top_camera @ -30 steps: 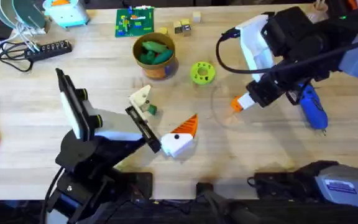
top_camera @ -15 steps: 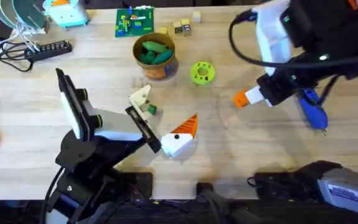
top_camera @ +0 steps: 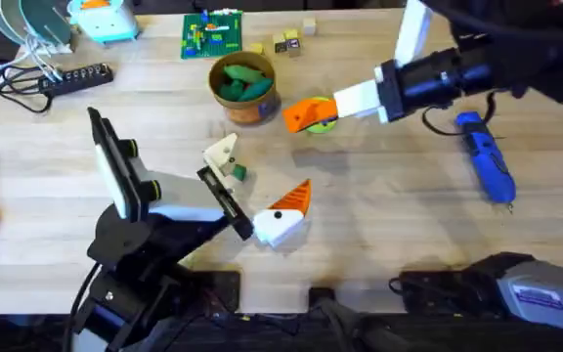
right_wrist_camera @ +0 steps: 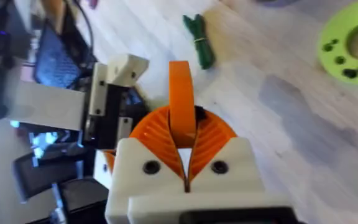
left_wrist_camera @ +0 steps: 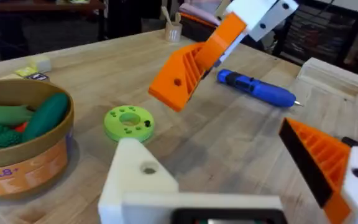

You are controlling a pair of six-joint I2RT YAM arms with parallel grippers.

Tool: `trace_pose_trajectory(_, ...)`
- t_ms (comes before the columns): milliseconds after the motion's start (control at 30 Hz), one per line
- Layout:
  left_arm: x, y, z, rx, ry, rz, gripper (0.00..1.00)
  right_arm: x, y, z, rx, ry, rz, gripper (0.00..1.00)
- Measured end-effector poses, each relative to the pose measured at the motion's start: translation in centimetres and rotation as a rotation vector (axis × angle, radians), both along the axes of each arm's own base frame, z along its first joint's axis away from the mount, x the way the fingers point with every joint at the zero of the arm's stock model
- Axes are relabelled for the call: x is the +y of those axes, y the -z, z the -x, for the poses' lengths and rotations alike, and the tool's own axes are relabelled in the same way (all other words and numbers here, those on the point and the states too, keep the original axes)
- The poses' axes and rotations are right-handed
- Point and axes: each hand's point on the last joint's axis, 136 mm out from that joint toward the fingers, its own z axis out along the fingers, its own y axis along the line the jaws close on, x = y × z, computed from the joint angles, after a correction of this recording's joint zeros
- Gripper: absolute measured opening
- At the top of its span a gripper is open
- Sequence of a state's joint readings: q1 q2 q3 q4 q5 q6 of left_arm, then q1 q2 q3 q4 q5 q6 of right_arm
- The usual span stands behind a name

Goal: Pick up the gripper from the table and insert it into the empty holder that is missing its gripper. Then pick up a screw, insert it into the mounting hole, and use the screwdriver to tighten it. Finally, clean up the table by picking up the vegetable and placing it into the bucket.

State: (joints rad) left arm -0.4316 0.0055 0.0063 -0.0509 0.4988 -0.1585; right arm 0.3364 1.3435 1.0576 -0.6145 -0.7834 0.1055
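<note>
The small orange wedge-shaped plastic fingertip with a ribbed face (top_camera: 308, 113) is seen held in the air, clamped between the closed orange ribbed pads of the right gripper (right_wrist_camera: 180, 134), above the lime-green round disc with a centre hole (top_camera: 320, 119) and just beside the small round orange-brown tub (top_camera: 244, 88), in which green toy pieces lie. In the right wrist view the fingertip (right_wrist_camera: 180, 102) is seen projecting from between the pads. The left gripper (top_camera: 252, 200) is seen resting low over the light wooden table (top_camera: 409, 225), its jaws apart; one finger is the plain all-white wedge-shaped plastic finger base (top_camera: 222, 152), the other a white base tipped with orange (top_camera: 286, 210). The small slim dark-green toy vegetable (top_camera: 238, 172) is seen lying on the table just beside the white finger base. The blue cylindrical electric screwdriver with a black tip (top_camera: 484, 166) is seen lying on the table to the right, well apart from both grippers. No screw can be made out.
</note>
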Motion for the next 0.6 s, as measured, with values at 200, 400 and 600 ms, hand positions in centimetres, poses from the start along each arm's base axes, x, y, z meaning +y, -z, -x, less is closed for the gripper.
trace_pose_trajectory(200, 0.0, 0.0, 0.0, 0.0, 0.0, 0.0, 0.993, 3.2, 0.2, 1.9, 0.227, -0.112, -0.168, 0.01)
trace_pose_trajectory(400, 0.0, 0.0, 0.0, 0.0, 0.0, 0.0, 0.993, 5.9, 1.7, 3.7, 0.405, -0.229, -0.25, 0.01)
trace_pose_trajectory(600, 0.0, 0.0, 0.0, 0.0, 0.0, 0.0, 0.993, 6.7, 2.5, 3.4, 0.488, -0.267, -0.321, 0.01)
